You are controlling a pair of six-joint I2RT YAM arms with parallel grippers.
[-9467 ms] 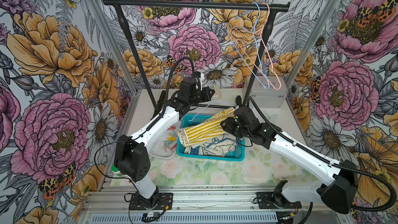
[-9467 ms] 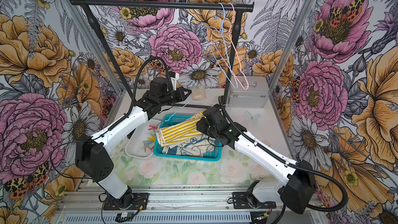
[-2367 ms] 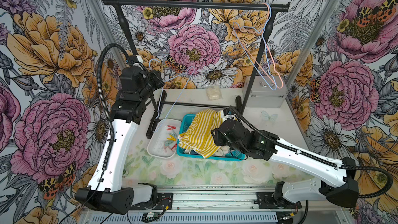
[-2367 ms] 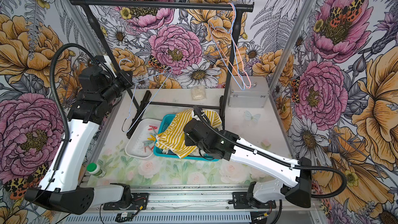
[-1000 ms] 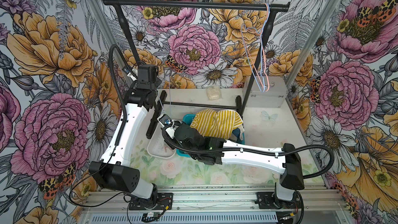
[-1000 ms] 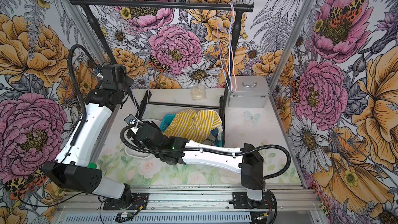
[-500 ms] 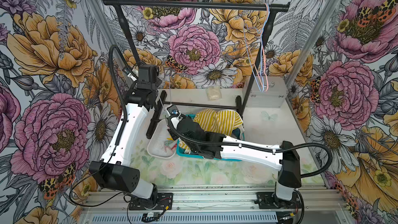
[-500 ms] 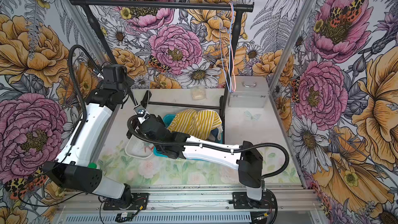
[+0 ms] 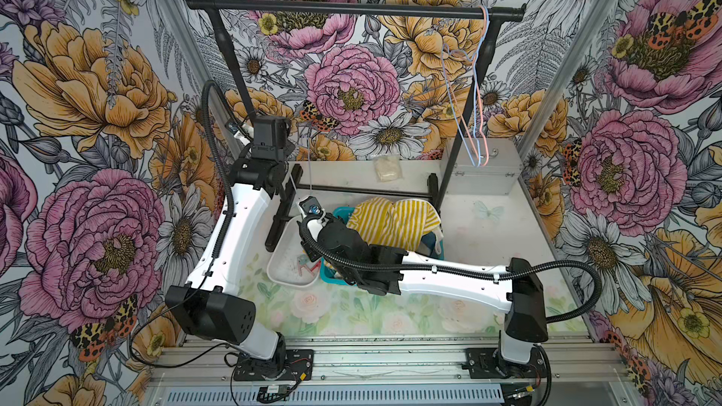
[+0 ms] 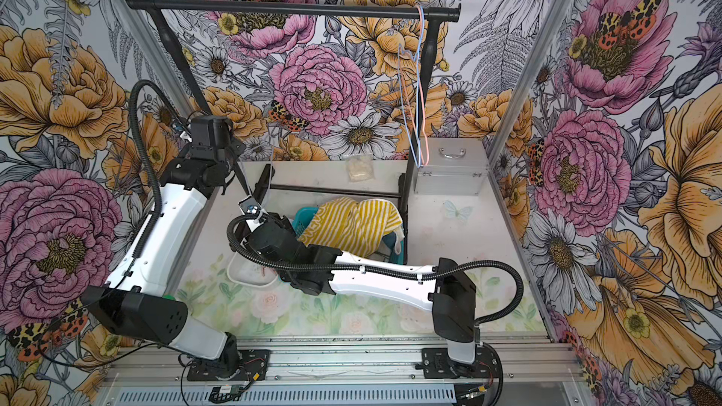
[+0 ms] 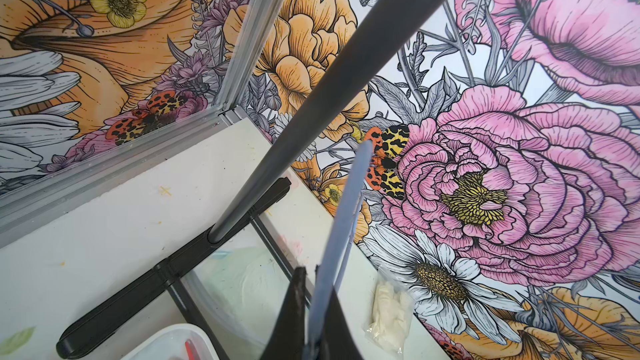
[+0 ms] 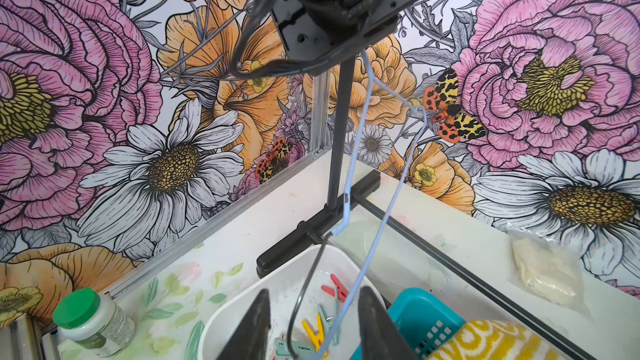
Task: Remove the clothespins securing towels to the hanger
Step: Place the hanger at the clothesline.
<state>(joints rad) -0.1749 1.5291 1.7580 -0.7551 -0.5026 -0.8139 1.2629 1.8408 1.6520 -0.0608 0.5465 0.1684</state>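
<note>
The striped towel (image 9: 390,220) is off the hanger (image 11: 346,209) and now lies heaped on the basket (image 12: 419,309). The left gripper (image 11: 317,282) pinches the bare hanger wire. The right gripper (image 12: 313,292) has swung over the tray (image 12: 221,320), jaws apart, with the wire running through the gap. The clothespins (image 12: 313,332) lie loose in the tray just below those jaws.

We note: clothespins (image 12: 334,289) in tray (image 9: 281,263), left of basket (image 12: 415,313); towel (image 9: 390,224) on basket; rack (image 9: 351,11) behind; case (image 9: 480,173) far right; jar (image 12: 90,320) near left on desk (image 9: 488,236).
</note>
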